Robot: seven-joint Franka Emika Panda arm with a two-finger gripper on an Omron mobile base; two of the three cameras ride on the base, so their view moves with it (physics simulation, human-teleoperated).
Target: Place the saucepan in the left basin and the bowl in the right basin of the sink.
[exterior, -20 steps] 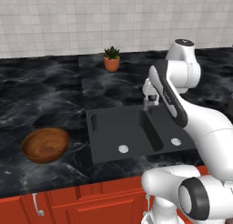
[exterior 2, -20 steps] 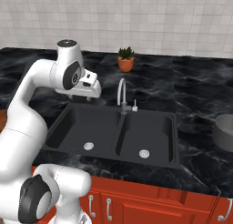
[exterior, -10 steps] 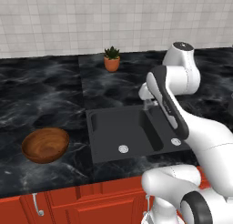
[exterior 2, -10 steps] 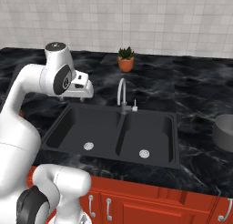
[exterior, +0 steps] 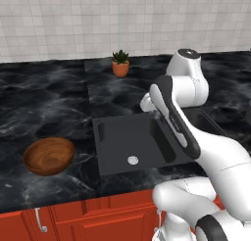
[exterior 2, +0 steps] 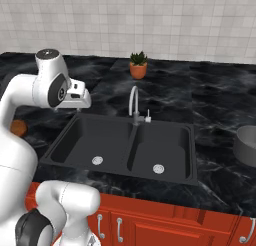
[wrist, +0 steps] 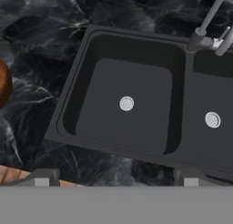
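Observation:
The reddish-brown wooden bowl (exterior: pixel 49 156) sits on the black marble counter left of the sink (exterior 2: pixel 60 155); its rim also shows at the edge of the hand view (wrist: pixel 3 82). At the far right of the counter stands the grey saucepan (exterior 2: pixel 246 145), cut off by the frame edge. My gripper (wrist: pixel 116 177) hangs open and empty above the front rim of the left basin (wrist: pixel 125 82), fingertips (wrist: pixel 43 176) wide apart. The right basin (wrist: pixel 211 95) lies beyond the divider. Both basins hold nothing but their drains.
A curved silver faucet (exterior 2: pixel 133 102) rises behind the sink's divider. A small terracotta plant pot (exterior: pixel 120 68) stands at the back by the tiled wall. Red cabinet fronts (exterior 2: pixel 150 225) run below the counter edge.
The arm has swung left, carrying the hand from over the sink's middle toward the left basin. The jaws have spread a little wider. Bowl and saucepan have not moved.

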